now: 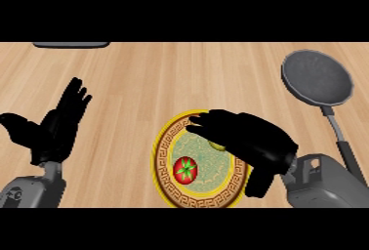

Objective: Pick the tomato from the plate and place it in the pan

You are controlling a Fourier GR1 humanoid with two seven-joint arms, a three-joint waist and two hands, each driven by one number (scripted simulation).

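Right hand over plate, fingers extended, holding nothing; tomato on plate beside it. Left hand resting, fingers spread. Pan far right on tabletop.

At the lower centre of the frame, the plate has a yellow rim with a brown key pattern and a speckled pale green middle. The tomato on it is red with a green star-shaped stalk. The pan, upper right, is dark grey. The counter is light wood grain. Both hands are black.
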